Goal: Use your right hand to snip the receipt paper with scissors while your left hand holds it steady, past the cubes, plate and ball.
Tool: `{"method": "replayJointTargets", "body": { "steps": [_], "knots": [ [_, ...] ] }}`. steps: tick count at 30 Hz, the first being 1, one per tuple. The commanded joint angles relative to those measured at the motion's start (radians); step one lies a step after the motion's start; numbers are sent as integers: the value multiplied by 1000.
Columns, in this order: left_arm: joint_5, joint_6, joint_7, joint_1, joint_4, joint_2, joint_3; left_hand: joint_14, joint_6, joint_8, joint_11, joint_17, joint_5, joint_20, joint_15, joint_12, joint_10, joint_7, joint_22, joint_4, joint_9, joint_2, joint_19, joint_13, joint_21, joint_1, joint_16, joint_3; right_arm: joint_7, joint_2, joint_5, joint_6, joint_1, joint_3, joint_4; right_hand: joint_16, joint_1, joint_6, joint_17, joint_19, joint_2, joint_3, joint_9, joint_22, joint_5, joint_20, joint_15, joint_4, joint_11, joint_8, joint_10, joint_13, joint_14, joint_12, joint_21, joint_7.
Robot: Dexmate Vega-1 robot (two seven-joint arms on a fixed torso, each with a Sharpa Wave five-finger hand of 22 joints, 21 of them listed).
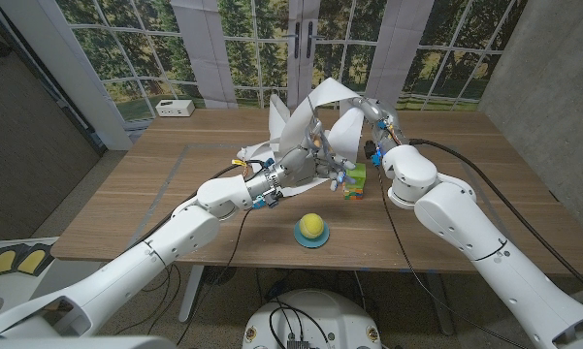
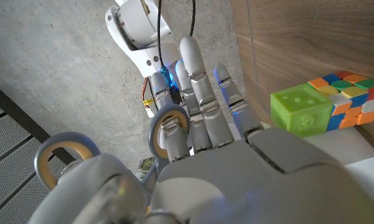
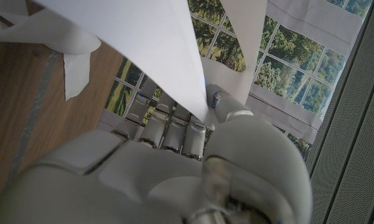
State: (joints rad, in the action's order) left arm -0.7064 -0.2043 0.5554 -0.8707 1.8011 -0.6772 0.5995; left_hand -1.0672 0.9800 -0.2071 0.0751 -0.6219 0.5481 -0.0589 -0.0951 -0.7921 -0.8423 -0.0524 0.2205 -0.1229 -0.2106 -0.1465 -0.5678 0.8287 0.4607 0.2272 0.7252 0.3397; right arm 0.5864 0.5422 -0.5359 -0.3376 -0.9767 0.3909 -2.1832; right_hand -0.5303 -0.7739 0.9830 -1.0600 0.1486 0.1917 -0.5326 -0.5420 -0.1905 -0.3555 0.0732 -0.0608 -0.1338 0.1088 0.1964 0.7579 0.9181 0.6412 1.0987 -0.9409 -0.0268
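At frame centre, the left hand (image 1: pixel 301 163) grips scissors (image 2: pixel 65 158) beside the raised receipt paper (image 1: pixel 315 116); the right hand's (image 1: pixel 376 118) grip cannot be told, and a taut strip would likely cut cleanest.

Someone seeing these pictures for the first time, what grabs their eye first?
Probably the long white paper strip, looping up in folds above the middle of the table, with both robot hands, left and right, raised into it. Next, the yellow ball on a blue plate near the front edge, and the coloured cubes just behind.

Matt wood-grain table (image 1: pixel 175 208), thin white paper (image 1: pixel 315 111), glossy plastic cubes (image 1: pixel 354 181)
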Motion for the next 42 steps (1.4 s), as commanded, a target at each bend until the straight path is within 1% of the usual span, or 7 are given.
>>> {"method": "replayJointTargets", "body": {
  "steps": [1,10,14,20,23,30,42],
  "knots": [
    [-2,-4,9,13,-8,6,-3,-3,64,-3,-74,-1,2,-2,-5,-4,-81,-143,5,-4,-2,2,-10,6,1,8,4,4,0,-2,4,0,1,14,-1,-4,-6,19,-3,10,3,-4,-3,0,-9,-1,-145,4,7,5,2,4,9,6,-8,-6],
    [1,6,18,24,-10,9,5,-2,66,-3,-75,-4,2,-3,-6,-4,-83,-144,5,-4,-2,2,-11,3,0,8,6,4,5,5,51,15,0,34,-5,3,4,20,10,15,-3,-11,-1,1,-15,-6,-145,7,5,4,7,-11,19,3,-10,-8],
    [0,9,21,25,-10,9,7,-3,67,-3,-71,0,2,-3,-5,-4,-83,-144,5,-5,-2,3,-12,3,0,9,5,3,6,6,59,24,-9,27,-12,5,7,19,11,14,-3,-15,-1,1,-18,-7,-145,8,8,3,7,-12,20,4,-11,-6],
    [4,9,20,27,-10,13,10,-5,67,-3,-76,0,2,-3,-4,-5,-84,-143,5,-5,-3,5,-12,4,-1,10,6,3,-6,16,82,47,-19,24,-18,10,10,19,14,13,-6,-21,0,1,-22,-7,-151,8,10,2,5,-14,21,5,-11,-5],
    [4,10,18,28,-9,15,11,-4,66,-3,-76,-1,1,-3,-4,-4,-84,-144,6,-5,-3,5,-12,2,-1,10,7,3,-14,11,57,49,-32,7,-26,11,12,19,14,13,-7,-23,0,2,-23,-6,-152,8,11,3,7,-14,22,6,-11,-4],
    [7,14,22,37,-15,22,17,-3,66,-2,-75,-3,1,-5,-4,-5,-85,-143,6,-5,-3,6,-11,2,-2,11,8,3,-28,24,49,53,-47,-7,-58,9,14,23,14,14,-9,-24,1,2,-25,-4,-148,4,10,3,10,-22,30,6,-12,-4],
    [8,10,23,44,-26,32,19,0,68,-3,-74,-4,0,-4,-6,-5,-84,-145,6,-6,-3,7,-12,1,-3,12,9,2,-36,20,30,48,-54,-3,-59,8,14,27,14,16,-8,-25,1,2,-26,-4,-147,-2,8,4,11,-22,31,11,-14,-6]
  ]
}}
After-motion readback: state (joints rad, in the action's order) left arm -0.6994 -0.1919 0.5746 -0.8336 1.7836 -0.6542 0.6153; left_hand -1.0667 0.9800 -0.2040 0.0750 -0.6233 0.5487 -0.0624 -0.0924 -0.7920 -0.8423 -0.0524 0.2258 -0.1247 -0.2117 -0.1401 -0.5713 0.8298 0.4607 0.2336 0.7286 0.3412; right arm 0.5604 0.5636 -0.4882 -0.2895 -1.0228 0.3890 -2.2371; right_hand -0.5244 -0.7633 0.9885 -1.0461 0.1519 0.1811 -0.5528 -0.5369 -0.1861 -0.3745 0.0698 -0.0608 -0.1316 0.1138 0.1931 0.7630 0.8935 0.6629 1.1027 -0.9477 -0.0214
